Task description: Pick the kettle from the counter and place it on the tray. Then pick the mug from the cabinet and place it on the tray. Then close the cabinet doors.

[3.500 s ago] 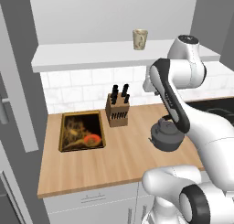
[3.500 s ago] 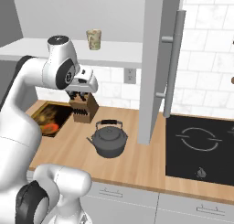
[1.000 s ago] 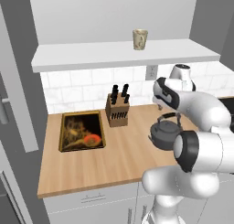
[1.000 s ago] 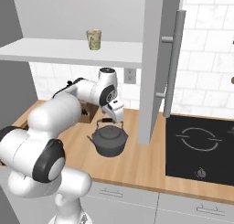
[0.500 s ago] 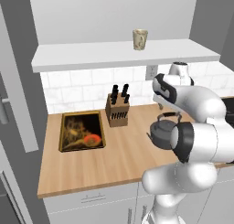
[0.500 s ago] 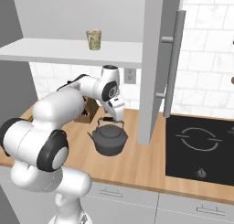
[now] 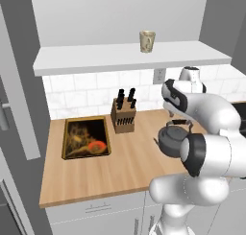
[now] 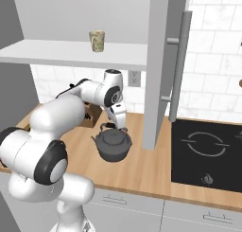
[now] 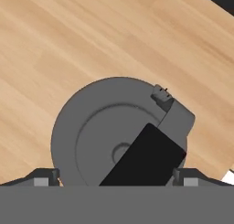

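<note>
My pincer (image 9: 116, 176) — jaws wide, holding nothing — hangs over the kettle (image 9: 114, 138) at lower centre of the hand view, tips flanking its black-middled handle; kettle on the counter (image 7: 129, 157), right of centre; tray (image 7: 86, 137) at left; mug (image 7: 147, 41) on the cabinet (image 7: 129, 59) shelf, top centre.

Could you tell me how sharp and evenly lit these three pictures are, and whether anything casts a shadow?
Left base view: flat, even light, no glare; the tray's pattern looks smeared. Right base view: crisp, with no shade under the kettle on the counter. Hand view: sharp, the kettle close; the open gripper sits over its black handle middle.
</note>
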### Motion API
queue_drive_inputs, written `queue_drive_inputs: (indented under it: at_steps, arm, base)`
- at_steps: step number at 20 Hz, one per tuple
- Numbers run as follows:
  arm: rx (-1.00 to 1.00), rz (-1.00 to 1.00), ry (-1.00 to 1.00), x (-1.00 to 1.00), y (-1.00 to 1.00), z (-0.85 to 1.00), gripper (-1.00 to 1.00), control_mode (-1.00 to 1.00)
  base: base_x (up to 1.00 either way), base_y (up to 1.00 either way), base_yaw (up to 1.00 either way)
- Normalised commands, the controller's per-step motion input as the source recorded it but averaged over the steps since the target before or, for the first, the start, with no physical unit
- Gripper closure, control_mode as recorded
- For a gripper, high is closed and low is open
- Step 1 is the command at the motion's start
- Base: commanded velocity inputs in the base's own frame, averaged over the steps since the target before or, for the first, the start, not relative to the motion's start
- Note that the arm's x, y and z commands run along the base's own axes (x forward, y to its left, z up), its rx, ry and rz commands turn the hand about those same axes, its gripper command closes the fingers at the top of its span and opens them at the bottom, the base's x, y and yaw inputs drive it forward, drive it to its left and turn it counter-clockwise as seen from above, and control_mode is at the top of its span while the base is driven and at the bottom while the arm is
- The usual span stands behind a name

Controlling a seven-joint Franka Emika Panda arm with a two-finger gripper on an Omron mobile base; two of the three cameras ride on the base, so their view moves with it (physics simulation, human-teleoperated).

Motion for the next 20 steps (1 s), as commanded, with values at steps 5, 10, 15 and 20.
queue_drive_inputs:
  at_steps: [5,10,15,20]
  arm:
    - [0.00,-0.04,0.00,-0.04,0.00,-0.02,-1.00,-1.00]
    - [0.00,-0.04,0.00,-0.20,0.04,0.00,-1.00,-1.00]
    - [0.00,-0.03,0.00,-0.06,0.02,0.00,-1.00,-1.00]
    - [0.00,-0.04,0.00,0.01,0.00,-0.09,-1.00,-1.00]
  base:
    - [0.00,0.00,0.00]
    - [0.00,0.00,0.00]
    - [0.00,0.00,0.00]
    - [0.00,0.00,0.00]
